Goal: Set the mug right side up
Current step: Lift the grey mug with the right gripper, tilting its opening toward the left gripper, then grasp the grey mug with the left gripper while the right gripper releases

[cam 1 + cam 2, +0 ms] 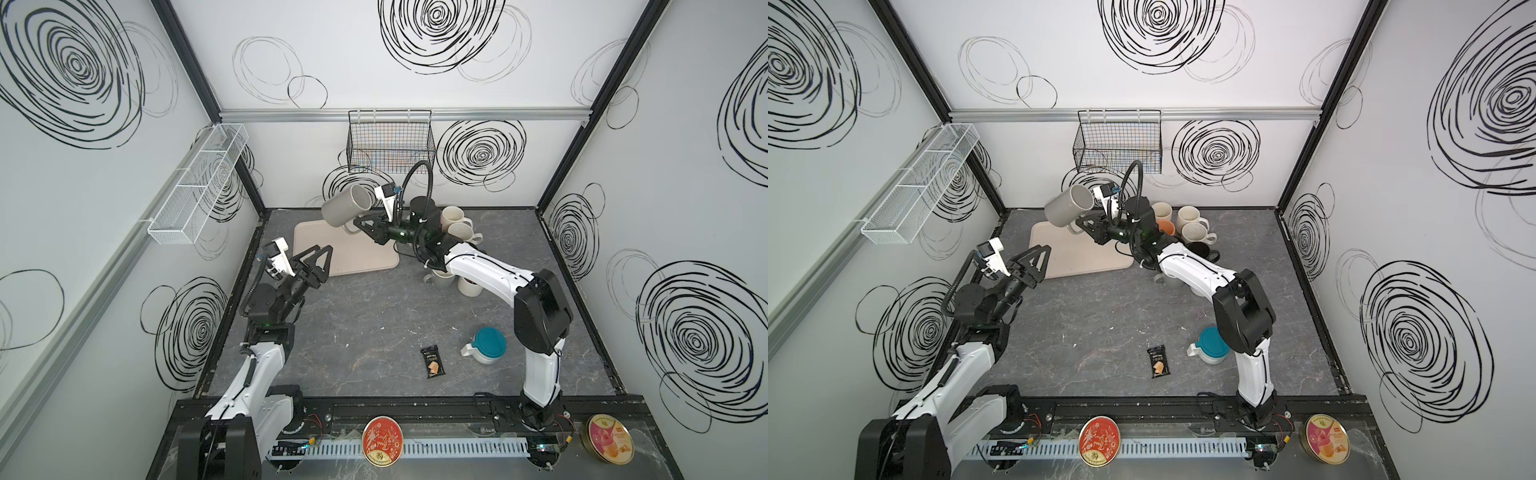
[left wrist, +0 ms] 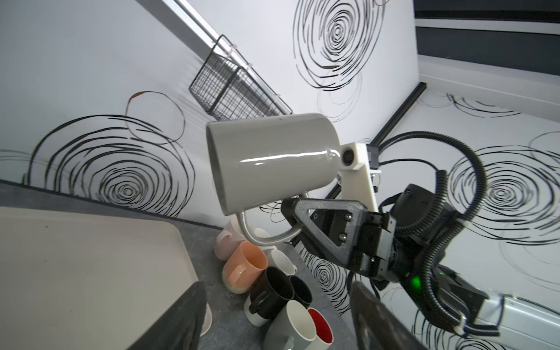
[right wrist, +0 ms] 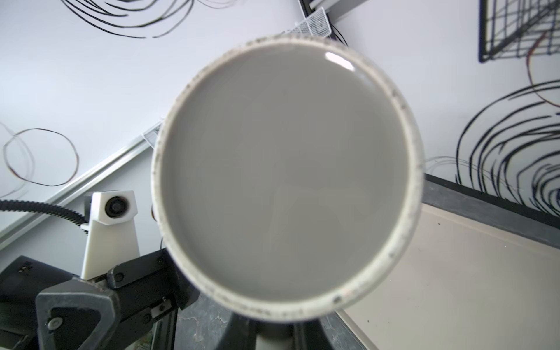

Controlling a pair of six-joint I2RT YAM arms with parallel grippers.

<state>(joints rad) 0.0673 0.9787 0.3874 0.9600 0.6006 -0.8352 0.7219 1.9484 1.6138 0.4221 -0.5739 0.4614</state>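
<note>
1. Grey glazed ceramic marks the task's thing. The grey mug [image 1: 347, 205] hangs in the air above the beige tray [image 1: 365, 257], tipped on its side, neither upright nor upside down.
2. The right hand [image 1: 358, 226] is clamped on the mug's handle [image 2: 263, 239], a grip the left wrist view shows most plainly. The left hand [image 1: 321, 257] is raised beside the tray, well apart from the mug, its jaws spread wide with nothing in them.
3. Only the right wrist view faces the mug end-on. It shows a glossy grey disc inside a pale, speckled, matt ring.
4. The left wrist view gives the colours of the other mugs [image 2: 281, 291] clustered on the worktop [image 1: 374, 332]: peach, black, cream, and one red inside. In both top views the right arm [image 1: 482, 266] covers part of them.
5. Only the top views show a dark snack packet [image 1: 432, 362], a white jug [image 1: 486, 345] with a teal lid, and two round printed tins [image 1: 382, 441] at the front edge. Their writing is too small to read.
6. The worktop is dark grey and marbled. A black wire basket [image 1: 390, 145] and a white mesh basket [image 1: 199, 191] hang on the walls.
</note>
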